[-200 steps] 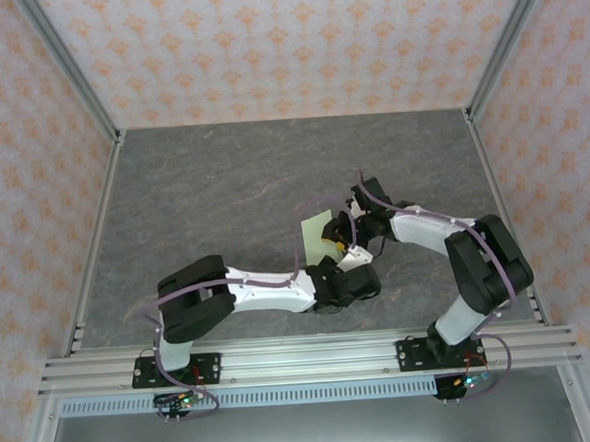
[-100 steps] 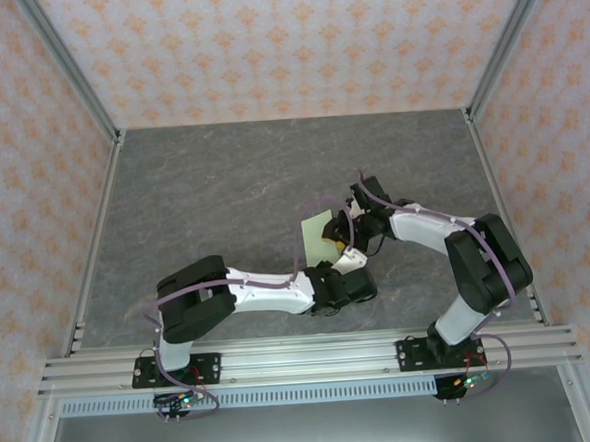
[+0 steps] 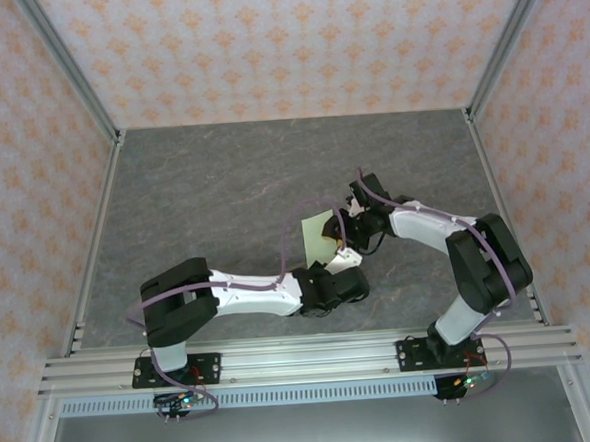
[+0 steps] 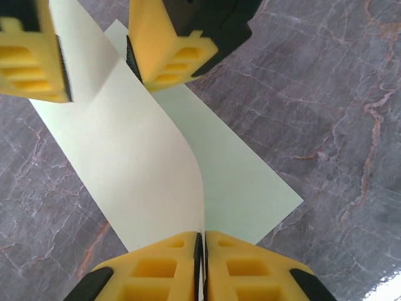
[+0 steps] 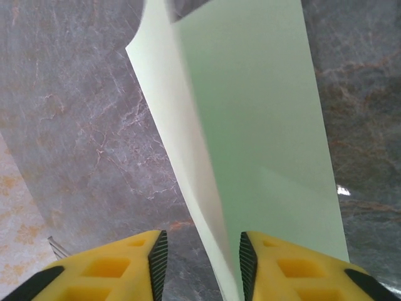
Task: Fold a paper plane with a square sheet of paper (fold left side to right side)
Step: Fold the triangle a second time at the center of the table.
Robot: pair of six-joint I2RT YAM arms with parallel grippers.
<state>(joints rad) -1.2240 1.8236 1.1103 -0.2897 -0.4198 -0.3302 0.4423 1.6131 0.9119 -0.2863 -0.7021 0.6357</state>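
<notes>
Left wrist view: left fingers (image 4: 150,269) clamped on paper (image 4: 144,163) edge, arched over; right fingers (image 5: 113,269) apart astride it. Fold seemingly half done, crease unpressed.

No readable text, labels or numbers anywhere
The square sheet of paper (image 4: 144,157) is plain; the walls (image 3: 284,41) carry only an orange floral pattern

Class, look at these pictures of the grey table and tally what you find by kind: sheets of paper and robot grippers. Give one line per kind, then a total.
paper sheet, pale green: 1
grippers with yellow fingers: 2 (left gripper, right gripper)
total: 3
</notes>
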